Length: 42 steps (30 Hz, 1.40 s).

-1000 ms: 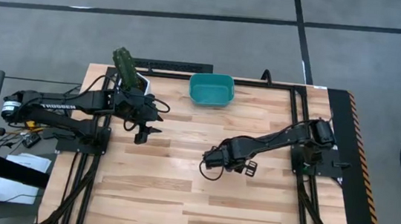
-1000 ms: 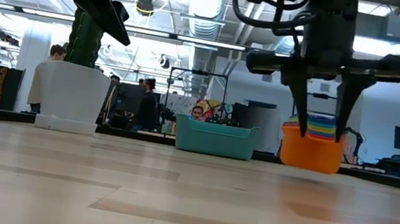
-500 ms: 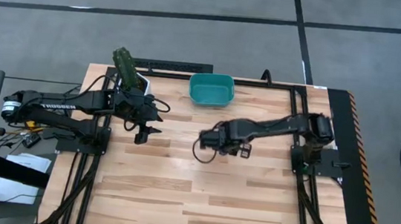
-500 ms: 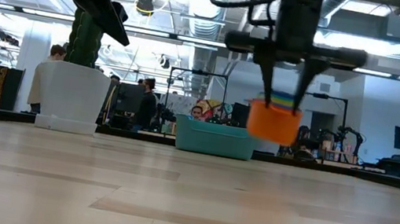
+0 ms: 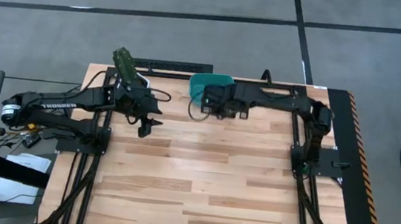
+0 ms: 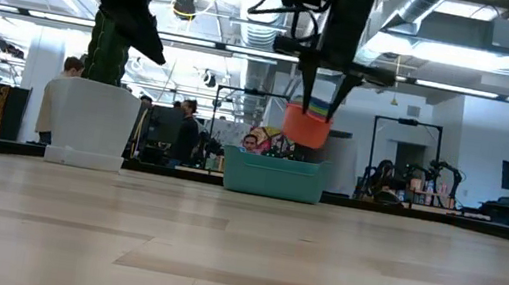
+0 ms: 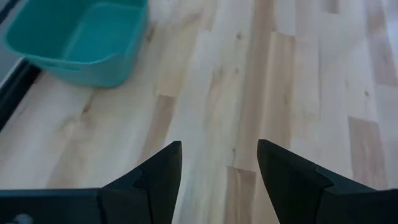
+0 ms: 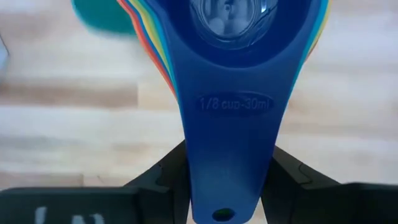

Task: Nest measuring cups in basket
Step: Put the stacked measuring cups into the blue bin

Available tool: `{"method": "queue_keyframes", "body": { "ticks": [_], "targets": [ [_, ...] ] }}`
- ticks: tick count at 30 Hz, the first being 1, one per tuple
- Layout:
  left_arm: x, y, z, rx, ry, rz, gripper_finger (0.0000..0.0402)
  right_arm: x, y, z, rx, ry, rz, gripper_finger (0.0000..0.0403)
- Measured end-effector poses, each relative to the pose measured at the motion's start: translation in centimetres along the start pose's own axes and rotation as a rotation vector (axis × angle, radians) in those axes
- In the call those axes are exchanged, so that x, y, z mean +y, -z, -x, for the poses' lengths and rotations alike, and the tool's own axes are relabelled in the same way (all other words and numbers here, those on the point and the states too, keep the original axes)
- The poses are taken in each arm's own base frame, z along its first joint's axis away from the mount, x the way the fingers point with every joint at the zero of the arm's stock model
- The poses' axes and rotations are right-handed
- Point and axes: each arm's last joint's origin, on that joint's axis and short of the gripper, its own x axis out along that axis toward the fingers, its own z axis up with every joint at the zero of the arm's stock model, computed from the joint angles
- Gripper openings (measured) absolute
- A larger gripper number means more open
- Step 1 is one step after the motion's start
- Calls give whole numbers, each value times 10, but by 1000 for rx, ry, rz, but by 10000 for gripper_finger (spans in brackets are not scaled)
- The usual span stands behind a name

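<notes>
A nested stack of measuring cups (image 6: 308, 125), orange outermost and a blue one (image 8: 227, 37) on top, hangs from my right gripper (image 6: 322, 84), which is shut on it. The stack is just above the teal basket (image 6: 270, 175), at the table's far edge. In the high view my right gripper (image 5: 216, 102) covers the near right part of the basket (image 5: 200, 83). My left gripper (image 7: 217, 165) is open and holds nothing. It hovers over the table to the left of the basket (image 7: 81, 40), near the potted plant. My right gripper pinches the stacked flat handles (image 8: 227, 158) near their free end between its two fingers (image 8: 165, 177). The fingers point steeply down, one on each long edge of the handles. The cups hang tilted below the fingers, lifted clear of the table and the basket rim.
A white pot with a green cactus-like plant (image 6: 90, 123) stands at the far left corner, behind my left arm (image 5: 74, 102). Bare wooden table (image 5: 201, 179) stretches across the middle and near side. Black frame rails run along both sides. People show in the room beyond.
My right gripper has carried the stack of cups from the table's middle right toward the far edge and leftward to the basket. It has risen and rolled its wrist on the way. The cups stay nested and clear of the table.
</notes>
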Motion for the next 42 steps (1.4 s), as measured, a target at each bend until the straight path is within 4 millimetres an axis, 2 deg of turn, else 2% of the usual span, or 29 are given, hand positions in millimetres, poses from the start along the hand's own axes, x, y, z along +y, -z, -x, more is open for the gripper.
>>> {"method": "queue_keyframes", "body": {
  "ticks": [8, 12, 15, 17, 22, 24, 27, 33, 42],
  "targets": [
    [16, -5, 1, -64, -65, 124, 199, -9, -62, -14, -64, -84, 54, 158],
    [20, -7, 2, -92, -98, 166, 199, -13, -82, -17, -98, -115, 75, 155],
    [22, -9, -1, -107, -113, 205, 199, -15, -89, -18, -103, -130, 99, 152],
    [23, -9, -3, -99, -116, 220, 199, -16, -91, -19, -100, -124, 114, 153],
    [25, -11, -16, -91, -113, 255, 199, -10, -82, -38, -44, -109, 173, 158],
    [25, -13, -19, -86, -112, 255, 199, -1, -77, -44, -62, -138, 184, 156],
    [25, -17, -23, -84, -106, 263, 199, 0, -73, -51, -34, -122, 203, 154],
    [24, -18, -24, -73, -105, 266, 199, 7, -69, -65, -26, -131, 211, 158],
    [24, -18, -24, -73, -104, 292, 199, 4, -69, -90, 18, -70, 237, 157]
  ]
}}
